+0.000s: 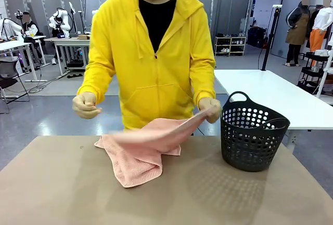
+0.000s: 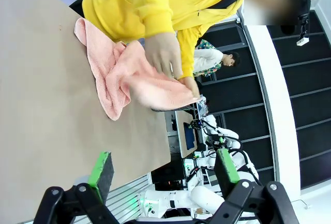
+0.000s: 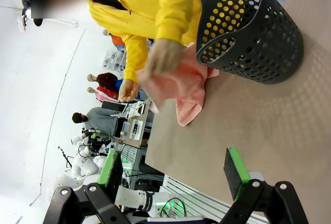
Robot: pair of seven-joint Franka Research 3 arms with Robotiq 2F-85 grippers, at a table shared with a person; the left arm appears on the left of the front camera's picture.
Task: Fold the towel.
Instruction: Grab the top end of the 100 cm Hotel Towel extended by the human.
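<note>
1. A person (image 1: 156, 64) in a yellow hoodie stood at the far side of a brown table (image 1: 62, 183).
2. The pink towel (image 1: 140, 149) lay rumpled on the table near its far edge, a little to the robot's left of the middle.
3. One hand (image 1: 209, 108) pinched a corner of the towel and held it up off the table, while the rest lay bunched below.
4. The other hand (image 1: 86, 105) was a loose fist, raised and apart from the towel.
5. A black basket (image 1: 252, 136) with holes stood upright on the table to the robot's right, near the lifted corner.
6. The left gripper (image 2: 163, 167) hung above the table with its fingers spread wide, holding nothing, well apart from the towel.
7. The right gripper (image 3: 173, 168) was also spread wide and held nothing, well apart from the basket and towel.
</note>
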